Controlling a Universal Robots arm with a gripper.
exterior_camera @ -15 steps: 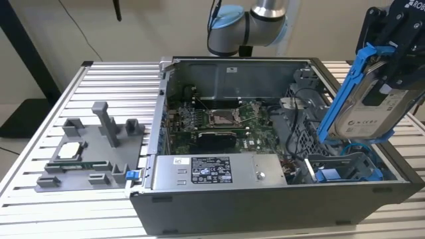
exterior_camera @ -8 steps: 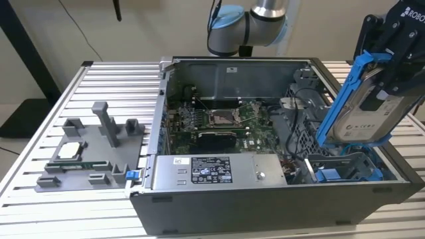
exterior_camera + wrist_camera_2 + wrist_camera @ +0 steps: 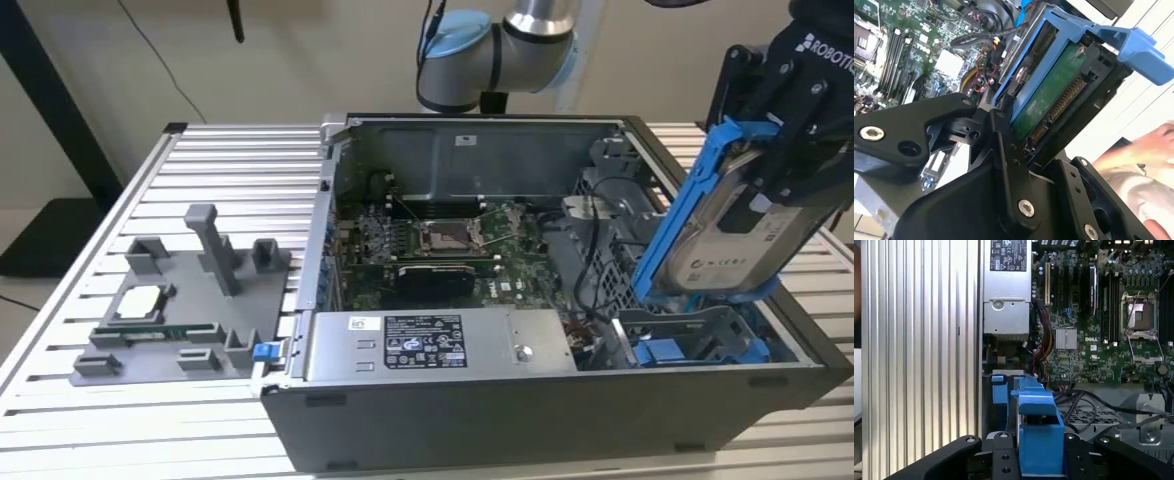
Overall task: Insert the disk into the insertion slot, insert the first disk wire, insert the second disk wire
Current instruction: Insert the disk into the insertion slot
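In the exterior view my gripper (image 3: pixel 774 180) is shut on the disk (image 3: pixel 738 235), a silver-grey drive with a white label in a blue carrier frame (image 3: pixel 694 190). The disk hangs tilted, its lower end just above the insertion slot (image 3: pixel 694 335), a grey metal bay with blue tabs at the case's right front corner. The second wrist view shows the disk's green circuit board (image 3: pixel 1054 97) and connector between my black fingers (image 3: pixel 1004 145). In the first wrist view the blue carrier (image 3: pixel 1039 432) sits between the finger links. Black cables (image 3: pixel 1079 402) lie beside the bay.
The open computer case holds a motherboard (image 3: pixel 441 245) and a grey power supply (image 3: pixel 427 345) at the front. A grey fixture plate (image 3: pixel 187 300) with small parts lies on the slatted table at the exterior view's left. A person's hand (image 3: pixel 1154 145) is near the case.
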